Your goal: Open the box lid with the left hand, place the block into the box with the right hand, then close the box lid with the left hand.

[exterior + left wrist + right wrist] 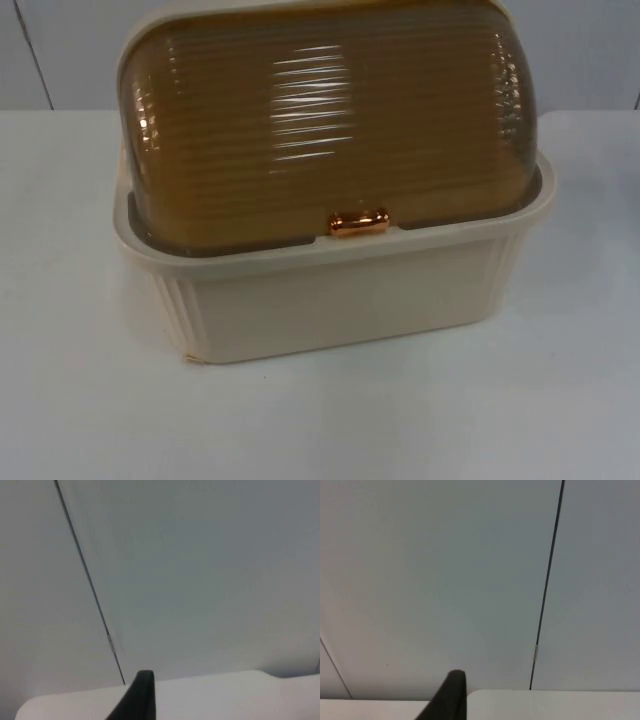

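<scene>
Cream box [340, 300] sat mid-tabletop [80, 400], its ribbed amber lid [330, 120] shut, copper handle [359, 223] at the front rim. Both grippers faced the grey partition wall [200, 580]; I cannot tell their spread.

Setting: robot test bench, lab or workshop type. Evidence: bare white table [80, 400] ending at a plain grey partition wall [200, 570] built of flat panels with thin dark seams; one household item, a cream box [330, 290] with ribbed amber lid [330, 120], staged toward 12 o'clock.
</scene>
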